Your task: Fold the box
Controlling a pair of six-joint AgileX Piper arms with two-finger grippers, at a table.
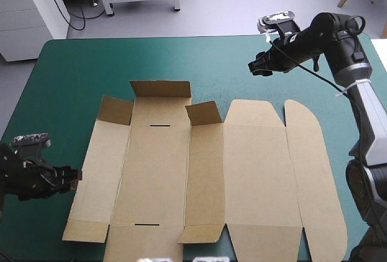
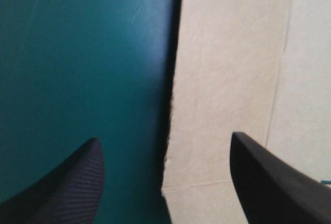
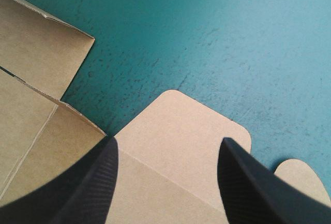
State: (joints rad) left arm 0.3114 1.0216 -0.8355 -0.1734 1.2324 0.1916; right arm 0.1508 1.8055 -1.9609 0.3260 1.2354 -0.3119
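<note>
The left tool [image 2: 164, 137], open and empty, flanks the edge of the box [image 1: 242, 171]: best slip one finger beneath and hinge along the crease; the right tool [image 1: 259, 67] hangs open, empty.

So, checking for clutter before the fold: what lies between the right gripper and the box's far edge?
Only bare teal-green cover lies between the right gripper and the box; the high view shows it.

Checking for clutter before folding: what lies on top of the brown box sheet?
Nothing lies on the box; its panels are bare, three far flaps tilted up. The teal-green cover shows around it; anything under the sheet is hidden.
</note>
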